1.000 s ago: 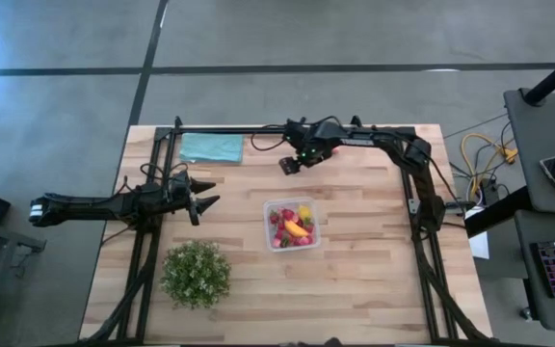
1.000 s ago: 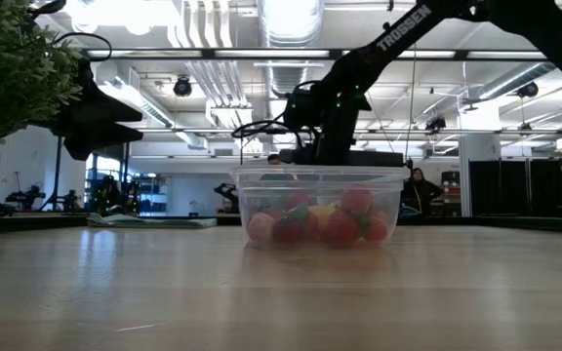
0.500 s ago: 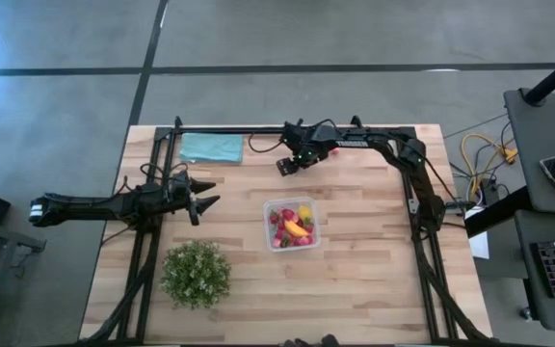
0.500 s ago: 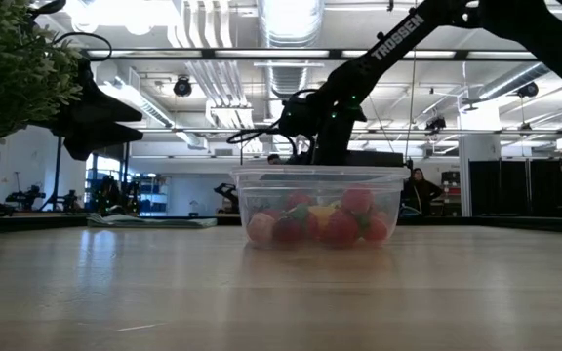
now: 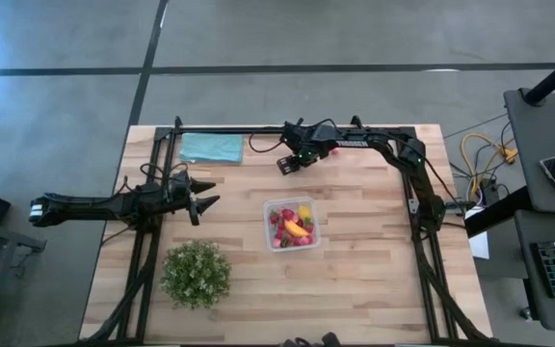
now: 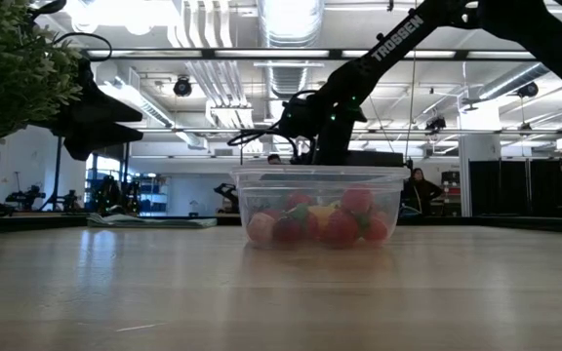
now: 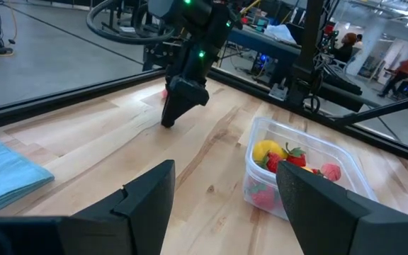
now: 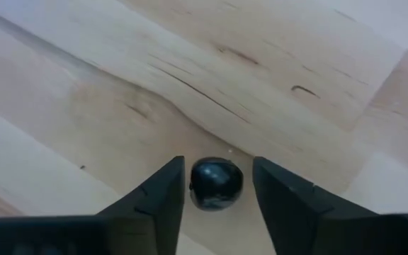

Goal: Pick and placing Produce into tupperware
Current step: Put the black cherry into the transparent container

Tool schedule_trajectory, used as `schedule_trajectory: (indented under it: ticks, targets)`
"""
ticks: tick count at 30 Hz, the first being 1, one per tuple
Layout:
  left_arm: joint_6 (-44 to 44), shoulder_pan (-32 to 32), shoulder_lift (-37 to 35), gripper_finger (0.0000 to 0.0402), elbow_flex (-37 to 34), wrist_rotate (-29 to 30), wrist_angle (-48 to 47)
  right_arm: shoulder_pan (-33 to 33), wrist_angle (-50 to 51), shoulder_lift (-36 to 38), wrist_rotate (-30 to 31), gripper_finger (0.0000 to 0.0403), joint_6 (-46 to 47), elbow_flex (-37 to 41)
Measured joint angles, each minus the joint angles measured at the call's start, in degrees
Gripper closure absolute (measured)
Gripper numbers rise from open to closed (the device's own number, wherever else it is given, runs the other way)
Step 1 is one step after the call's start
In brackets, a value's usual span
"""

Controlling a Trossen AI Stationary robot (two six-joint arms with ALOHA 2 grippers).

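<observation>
The clear tupperware (image 5: 292,225) stands mid-table, holding red and pink pieces, a banana and a lemon (image 7: 266,150). At the far middle of the table my right gripper (image 5: 285,166) points steeply down over a small dark round fruit (image 8: 216,184) that rests on the wood. Its fingers stand open close on either side of the fruit, and a thin strip of wood shows between each finger and the fruit. My left gripper (image 5: 200,200) hovers open and empty at the table's left.
A bushy green plant (image 5: 196,274) stands near the front left. A teal folded cloth (image 5: 210,146) lies at the far left. A small red piece (image 7: 165,92) lies beyond my right gripper. Black frame rails (image 5: 258,130) run along the far and side edges.
My right arm has sunk a little toward the table at the far middle. The tupperware and its contents have stayed put.
</observation>
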State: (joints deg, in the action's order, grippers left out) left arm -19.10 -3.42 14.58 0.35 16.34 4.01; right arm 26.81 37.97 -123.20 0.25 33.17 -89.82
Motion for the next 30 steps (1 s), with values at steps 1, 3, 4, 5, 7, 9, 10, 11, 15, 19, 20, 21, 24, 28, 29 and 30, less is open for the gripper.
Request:
schedule_trajectory:
  ticks: [1, 3, 4, 5, 7, 9, 10, 11, 15, 19, 20, 21, 24, 28, 29, 30]
  targets:
    - [0.01, 0.00, -0.01, 0.0168, 0.01, 0.00, 0.00, 0.00, 0.12, 0.00, 0.00, 0.0254, -0.04, 0.00]
    - [-0.01, 0.00, -0.01, 0.0168, 0.01, 0.00, 0.00, 0.00, 0.77, 0.00, 0.00, 0.0269, -0.22, 0.00]
    - [-0.01, 0.00, -0.01, 0.0168, 0.01, 0.00, 0.00, 0.00, 0.93, 0.00, 0.00, 0.0276, -0.27, 0.00]
    - [0.01, 0.00, 0.00, 0.0168, 0.01, 0.00, 0.00, 0.00, 0.92, 0.00, 0.00, 0.0283, -0.27, 0.00]
    - [0.01, 0.00, 0.01, 0.0168, 0.01, 0.00, 0.00, 0.00, 0.86, 0.00, 0.00, 0.0294, -0.31, 0.01]
    - [0.01, 0.00, 0.01, 0.0169, 0.01, 0.00, 0.00, 0.00, 0.86, 0.00, 0.00, 0.0302, -0.44, 0.01]
    - [0.00, 0.01, 0.01, 0.0168, 0.01, 0.00, 0.00, 0.00, 0.87, 0.00, -0.04, 0.0304, -0.46, 0.01]
    - [-0.01, 0.02, -0.01, 0.0169, -0.01, 0.00, 0.00, 0.00, 0.88, 0.00, -0.07, 0.0305, -0.46, 0.00]
    - [0.01, 0.01, -0.08, 0.0169, 0.01, 0.00, 0.00, -0.06, 0.96, 0.56, -1.87, 0.0299, -0.46, 0.04]
    - [0.00, 0.00, -0.08, 0.0168, 0.01, -0.01, 0.00, -1.23, 0.90, 4.60, -4.19, 0.0295, -1.38, 0.07]
    - [0.01, 0.00, -0.08, 0.0169, 0.01, 0.00, 0.00, -1.81, 0.77, 6.20, -4.76, 0.0295, -2.21, 0.07]
    - [0.01, 0.02, -0.08, 0.0168, -0.01, 0.00, 0.00, -2.46, 0.53, 7.96, -5.95, 0.0296, -3.30, 0.07]
    - [0.01, 0.00, -0.08, 0.0168, 0.01, 0.00, 0.00, -4.65, 0.79, 13.49, -13.88, 0.0297, -6.99, -0.01]
    - [-0.01, 0.02, -0.08, 0.0168, 0.01, 0.00, 0.00, -8.21, 3.74, 19.21, -20.23, 0.0292, -6.55, -0.09]
    - [0.01, 0.01, -0.08, 0.0168, 0.01, 0.00, 0.00, -9.30, 5.08, 19.91, -19.72, 0.0291, -6.08, -0.11]
    - [0.01, 0.00, -0.08, 0.0168, 0.01, 0.00, 0.00, -10.27, 6.41, 20.43, -18.96, 0.0290, -5.13, -0.11]
